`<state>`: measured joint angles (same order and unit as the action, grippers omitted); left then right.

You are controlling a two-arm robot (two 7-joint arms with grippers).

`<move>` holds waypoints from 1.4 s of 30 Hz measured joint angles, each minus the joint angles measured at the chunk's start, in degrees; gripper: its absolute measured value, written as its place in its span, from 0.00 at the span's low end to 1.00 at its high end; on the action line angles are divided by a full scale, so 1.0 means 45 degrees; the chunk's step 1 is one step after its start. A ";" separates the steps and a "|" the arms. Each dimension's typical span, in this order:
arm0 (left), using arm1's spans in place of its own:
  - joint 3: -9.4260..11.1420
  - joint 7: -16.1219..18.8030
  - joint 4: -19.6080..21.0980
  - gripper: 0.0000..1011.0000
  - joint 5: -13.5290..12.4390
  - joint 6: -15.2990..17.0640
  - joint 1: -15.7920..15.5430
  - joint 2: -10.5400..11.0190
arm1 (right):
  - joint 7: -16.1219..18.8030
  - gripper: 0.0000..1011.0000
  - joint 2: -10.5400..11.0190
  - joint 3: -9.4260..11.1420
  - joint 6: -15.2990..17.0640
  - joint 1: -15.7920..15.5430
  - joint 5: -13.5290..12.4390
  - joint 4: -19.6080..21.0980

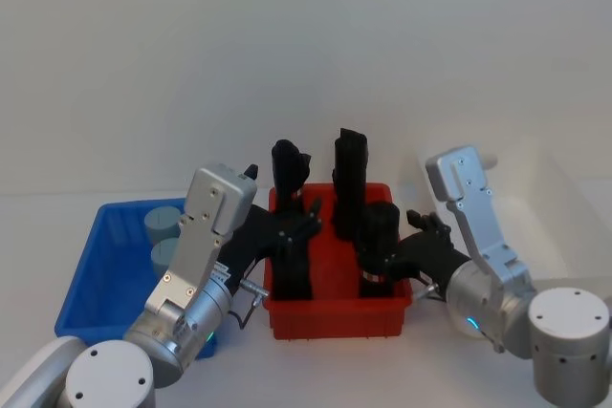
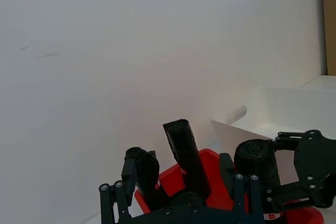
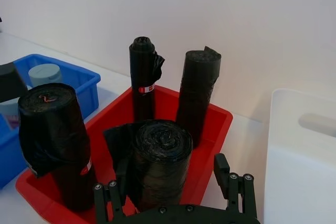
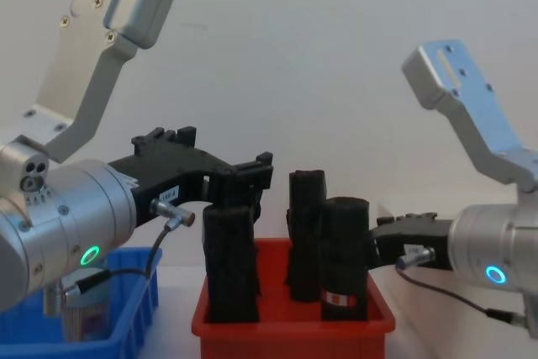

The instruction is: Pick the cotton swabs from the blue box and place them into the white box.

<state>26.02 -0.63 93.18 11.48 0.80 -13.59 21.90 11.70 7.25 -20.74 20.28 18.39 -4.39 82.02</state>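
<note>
Head view: the red bin stands in the middle of the bench, with the black rolls upright in it. The blue box sits just to the left of the red bin, and the white box is to its right. The cotton swabs are two tubs standing lid-up in the blue box, at the side nearest the red bin. The left hand hovers over the red bin's left part, and the right hand is at its right rim.

Left wrist view: the left hand has its fingers spread wide and clasps nothing. It looks across the red bin towards the white box, so it faces away from the swabs.

Right wrist view: the right hand is likewise spread and empty, with one black roll just ahead of it. Past the red bin, the cotton swabs stand in the blue box.

Chest view: the left hand hangs just above a roll at the left of the red bin. The cotton swabs sit lower, left of the red bin, inside the blue box and under the left forearm. The right hand is at the red bin's right side.

The tubs' long axis is vertical. They lie to the left of the left hand and below it, which makes the left arm clearly the nearer one. It would probably need to draw back leftward and come down over a lid.
</note>
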 joint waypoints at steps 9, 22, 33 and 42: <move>0.0000 0.0000 0.0000 0.99 0.0000 0.0000 0.0000 0.0000 | 0.0020 0.99 -0.0268 -0.0027 0.0102 0.0295 -0.0290 -0.0385; 0.0000 0.0000 0.0000 0.99 0.0000 0.0000 0.0000 0.0000 | 0.0108 0.89 -0.0517 -0.0020 -0.0021 0.0597 -0.0608 -0.0753; 0.0001 0.0000 0.0000 0.99 0.0000 -0.0001 0.0000 0.0000 | 0.0129 0.56 -0.0588 -0.0012 -0.0063 0.0684 -0.0701 -0.0855; 0.0000 0.0000 0.0000 0.99 0.0000 0.0000 0.0000 0.0000 | 0.0142 0.48 -0.0613 -0.0013 -0.0080 0.0719 -0.0730 -0.0892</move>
<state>26.02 -0.63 93.18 11.48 0.80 -13.59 21.90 12.34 4.49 -20.80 19.92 21.62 -7.68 78.01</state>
